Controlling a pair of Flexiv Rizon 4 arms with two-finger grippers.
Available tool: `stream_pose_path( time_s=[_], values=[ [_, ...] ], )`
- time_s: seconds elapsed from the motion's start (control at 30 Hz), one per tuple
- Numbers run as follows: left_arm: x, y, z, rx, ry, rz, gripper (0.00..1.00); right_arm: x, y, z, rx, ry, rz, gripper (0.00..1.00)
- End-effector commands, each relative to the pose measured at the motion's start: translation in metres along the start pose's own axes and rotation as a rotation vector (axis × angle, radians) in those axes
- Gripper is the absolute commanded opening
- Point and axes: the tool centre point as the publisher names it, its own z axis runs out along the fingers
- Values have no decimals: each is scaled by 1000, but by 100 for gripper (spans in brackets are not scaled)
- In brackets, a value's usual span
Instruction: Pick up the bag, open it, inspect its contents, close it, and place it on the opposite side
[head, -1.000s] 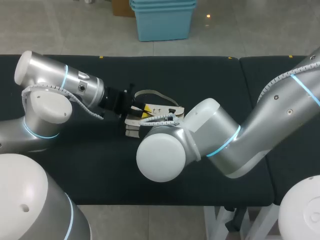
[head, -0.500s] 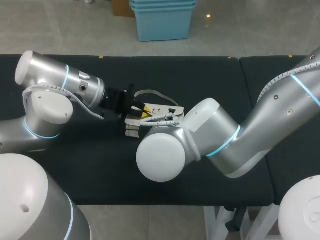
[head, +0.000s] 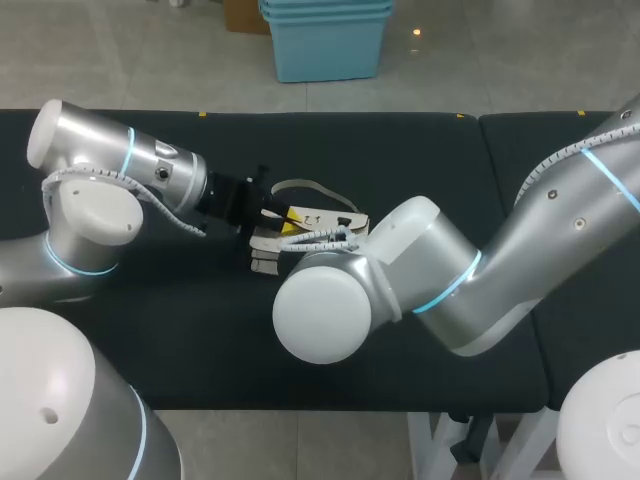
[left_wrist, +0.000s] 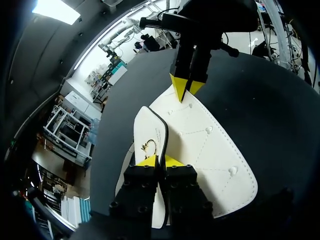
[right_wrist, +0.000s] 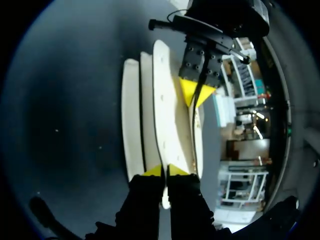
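Right gripper (right_wrist: 164, 171) clamps bag (right_wrist: 165, 115), hidden overhead

Head: high, behind, looking down on tabletop (head: 420, 150). Wrists: close, low, facing each other across bag (left_wrist: 210, 145); bag common to all.

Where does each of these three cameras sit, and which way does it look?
Head view: fixed above and behind the robot, looking down on the table; left arm and right arm enter from the sides.
Left wrist view: on the left wrist, looking along the left pincer, shut on the white bag.
Right wrist view: on the right wrist, looking along the right pincer, also gripping it.
Shared: both wrist views show the bag and both pincers.
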Motion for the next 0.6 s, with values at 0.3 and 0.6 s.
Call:
stream_pose_path(
  time_s=[0.3, 0.6],
  values=[
    [4, 1, 3, -18, 5, 17, 0, 1, 0, 1, 0, -2, 1, 0],
    [-1, 1, 3, -13, 14, 32, 0, 1, 0, 1, 0, -2, 1, 0]
  ],
)
